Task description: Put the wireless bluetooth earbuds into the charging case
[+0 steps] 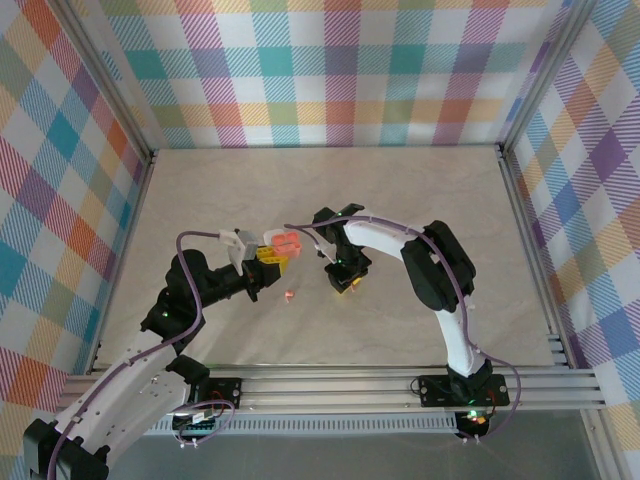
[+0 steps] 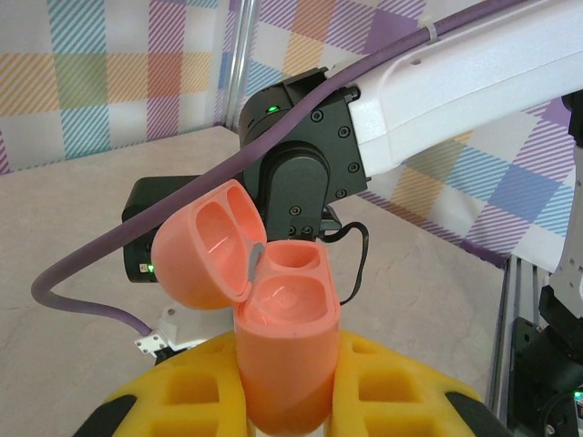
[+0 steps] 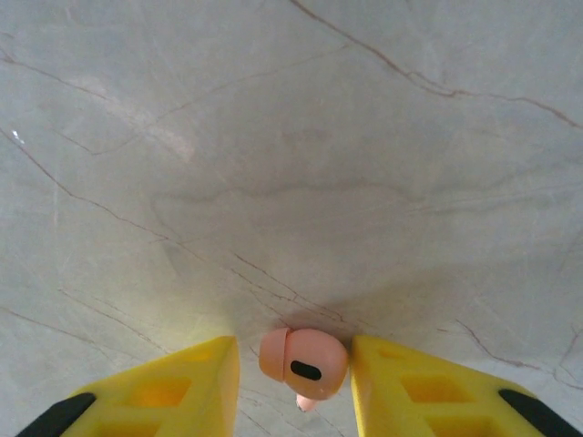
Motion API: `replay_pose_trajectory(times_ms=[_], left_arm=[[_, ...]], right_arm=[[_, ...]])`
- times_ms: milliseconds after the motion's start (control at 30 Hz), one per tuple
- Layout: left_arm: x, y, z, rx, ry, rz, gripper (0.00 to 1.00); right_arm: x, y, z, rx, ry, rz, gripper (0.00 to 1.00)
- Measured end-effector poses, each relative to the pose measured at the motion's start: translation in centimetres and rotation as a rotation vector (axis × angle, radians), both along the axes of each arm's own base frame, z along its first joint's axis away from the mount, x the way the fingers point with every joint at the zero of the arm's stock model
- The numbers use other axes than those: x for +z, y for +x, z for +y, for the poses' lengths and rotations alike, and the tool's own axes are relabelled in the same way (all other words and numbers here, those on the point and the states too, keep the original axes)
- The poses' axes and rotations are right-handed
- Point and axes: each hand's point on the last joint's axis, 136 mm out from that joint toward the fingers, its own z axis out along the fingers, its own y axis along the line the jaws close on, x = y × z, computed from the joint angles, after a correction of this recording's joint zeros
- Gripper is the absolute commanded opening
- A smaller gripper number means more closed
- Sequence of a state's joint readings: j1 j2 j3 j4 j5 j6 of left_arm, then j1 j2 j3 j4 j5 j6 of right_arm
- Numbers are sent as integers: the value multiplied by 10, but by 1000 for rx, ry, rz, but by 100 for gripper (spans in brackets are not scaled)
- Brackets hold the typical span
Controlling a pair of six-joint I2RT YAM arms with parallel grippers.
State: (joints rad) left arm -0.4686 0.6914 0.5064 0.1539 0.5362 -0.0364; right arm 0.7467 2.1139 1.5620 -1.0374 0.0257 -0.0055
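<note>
My left gripper point(image 2: 287, 360) is shut on a salmon-pink charging case point(image 2: 284, 350), held upright above the table. Its lid point(image 2: 202, 248) is swung open to the left, and both wells look empty. From the top view the case point(image 1: 285, 243) sits at the tip of the left gripper point(image 1: 271, 256). A pink earbud point(image 3: 305, 362) lies on the table between the yellow fingers of my right gripper point(image 3: 293, 350). The right finger point(image 3: 392, 382) touches it, while the left finger point(image 3: 196, 378) stands a little apart. Another pink earbud point(image 1: 289, 294) lies on the table between the two grippers.
The marbled tabletop point(image 1: 400, 190) is ringed by checked cloth walls and a metal frame. My right arm point(image 1: 400, 243) bends over the middle, its gripper point(image 1: 346, 283) pointing down. In the left wrist view the right arm's wrist point(image 2: 301, 146) hangs close behind the case.
</note>
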Motion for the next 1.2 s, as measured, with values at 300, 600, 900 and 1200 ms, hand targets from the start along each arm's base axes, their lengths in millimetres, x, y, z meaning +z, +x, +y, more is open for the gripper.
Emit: replay_pose_trajectory(times_ms=[300, 600, 900, 1200], left_arm=[[-3, -1, 1, 0, 7, 14, 0], [0, -3, 1, 0, -3, -6, 0], [7, -2, 1, 0, -17, -36, 0], [5, -2, 1, -1, -13, -32, 0]], right_arm=[[0, 0, 1, -10, 5, 3, 32], [21, 9, 2, -72, 26, -66, 30], [74, 23, -1, -139, 89, -212, 36], [50, 15, -3, -168, 81, -157, 45]])
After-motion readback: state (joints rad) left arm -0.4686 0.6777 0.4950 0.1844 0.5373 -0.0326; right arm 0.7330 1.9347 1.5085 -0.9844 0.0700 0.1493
